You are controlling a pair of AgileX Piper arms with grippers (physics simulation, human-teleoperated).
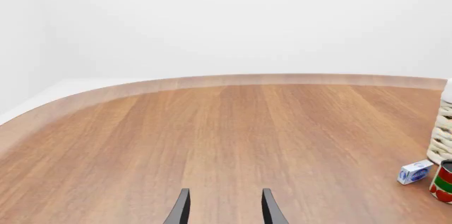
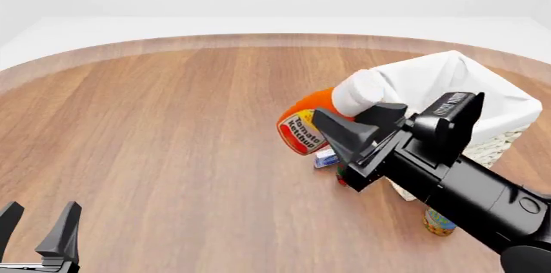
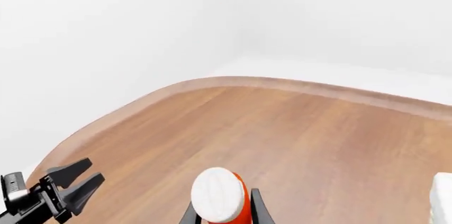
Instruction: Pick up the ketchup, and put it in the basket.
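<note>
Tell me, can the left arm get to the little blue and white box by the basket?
Probably yes, though it's a long stretch. The left tool sits open and empty, far across bare table from the small box. The right tool, holding the ketchup up high, leaves the space just above it clear.

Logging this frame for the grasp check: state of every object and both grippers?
ketchup: lifted off the table, tilted, held by the right gripper
right gripper: fingers shut on the ketchup
left gripper: open, holding nothing, low over the table
basket: upright on the table, ketchup not inside
small blue-and-white box: lying on the table
red-and-green can: upright beside the basket
</note>
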